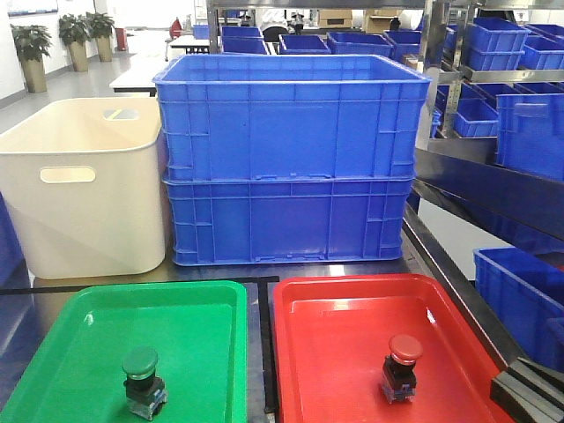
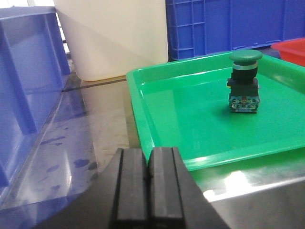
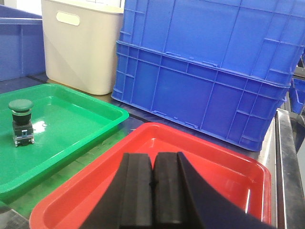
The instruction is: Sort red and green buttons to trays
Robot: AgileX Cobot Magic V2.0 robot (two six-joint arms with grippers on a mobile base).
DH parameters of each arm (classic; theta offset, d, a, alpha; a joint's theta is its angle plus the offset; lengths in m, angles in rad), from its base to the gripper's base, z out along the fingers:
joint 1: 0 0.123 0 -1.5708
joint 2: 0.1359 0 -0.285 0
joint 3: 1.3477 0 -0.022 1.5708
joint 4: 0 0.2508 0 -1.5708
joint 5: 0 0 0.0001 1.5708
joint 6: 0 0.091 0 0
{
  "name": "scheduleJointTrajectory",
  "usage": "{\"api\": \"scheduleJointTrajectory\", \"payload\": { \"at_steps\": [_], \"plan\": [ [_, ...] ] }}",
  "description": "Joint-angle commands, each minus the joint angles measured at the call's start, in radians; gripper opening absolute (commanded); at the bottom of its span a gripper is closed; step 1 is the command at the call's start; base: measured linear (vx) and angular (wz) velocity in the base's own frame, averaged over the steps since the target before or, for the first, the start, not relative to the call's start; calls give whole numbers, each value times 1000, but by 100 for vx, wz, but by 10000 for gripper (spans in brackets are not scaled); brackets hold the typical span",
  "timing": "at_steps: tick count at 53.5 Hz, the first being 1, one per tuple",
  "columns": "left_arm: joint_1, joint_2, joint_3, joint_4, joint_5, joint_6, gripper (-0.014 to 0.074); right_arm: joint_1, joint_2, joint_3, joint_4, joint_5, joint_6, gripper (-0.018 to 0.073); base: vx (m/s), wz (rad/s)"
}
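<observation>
blue crates (image 1: 291, 159) behind; green button (image 2: 244, 81) beyond pressed-together left jaws.

Green button (image 1: 141, 381) upright in green tray (image 1: 70, 352); red button (image 1: 402, 367) upright in red tray (image 1: 335, 352) (trays side by side, glossy).

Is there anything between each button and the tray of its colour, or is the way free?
Nothing stands in the way. The green button stands upright inside the green tray, and the red button stands upright inside the red tray. Both tools are shut and hold nothing.
</observation>
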Motion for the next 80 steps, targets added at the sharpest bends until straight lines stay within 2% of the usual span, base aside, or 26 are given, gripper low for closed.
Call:
{"api": "scheduleJointTrajectory", "payload": {
  "at_steps": [1, 26, 30, 32, 36, 42, 45, 48, 51, 54, 56, 59, 63, 66, 71, 75, 80],
  "plan": [
    [-1, -2, -26, 0, -78, -12, -5, 2, -1, -29, 20, -13, 0, -12, 0, 0],
    [-1, -2, -26, 0, -79, -12, -4, 2, -1, -29, 25, -7, -1, -12, 0, 0],
    [-1, -2, -26, 0, -79, -12, -4, 2, -1, -29, 102, 2, -13, -12, 0, 0],
    [-1, -2, -26, 0, -79, -12, -4, 2, -1, -29, 189, 16, -47, -12, 0, 0],
    [-1, -2, -26, 0, -79, -12, -4, 2, -1, -29, 401, 72, -218, -12, 0, 0],
    [-1, -2, -26, 0, -79, -12, -4, 2, -1, -29, 838, 201, -649, -12, 0, 0],
    [-1, -2, -26, 0, -79, -12, -4, 2, -1, -29, 1109, 269, -918, -12, 0, 0],
    [-1, -2, -26, 0, -79, -12, -4, 2, -19, -29, 1308, 344, -1140, -12, 0, 0],
    [-1, -2, -26, 0, -79, -12, -4, 2, -53, -28, 1459, 414, -1327, -12, 0, 0],
    [-1, -2, -26, 0, -79, -12, -4, 1, -92, -9, 1562, 436, -1463, -12, 0, 0],
    [-1, -2, -26, 0, -79, -12, -4, -1, -125, 16, 1602, 427, -1519, -12, 0, 0],
    [-1, -2, -26, 0, -79, -12, -4, -12, -183, 73, 1626, 392, -1543, -12, 0, 0],
    [-1, -2, -26, 0, -79, -12, -4, -46, -265, 160, 1625, 357, -1512, -12, 0, 0],
    [-1, -2, -26, 0, -79, -12, -4, -83, -334, 229, 1600, 344, -1477, -12, 0, 0],
    [-1, -2, -26, 0, -79, -12, -4, -141, -455, 323, 1500, 344, -1408, -12, 0, 0],
    [-1, -2, -26, 0, -79, -12, -4, -161, -538, 378, 1446, 344, -1368, -12, 0, 0],
    [-1, -2, -26, 0, -79, -12, -4, -162, -637, 427, 1435, 344, -1341, -12, 0, 0]
  ]
}}
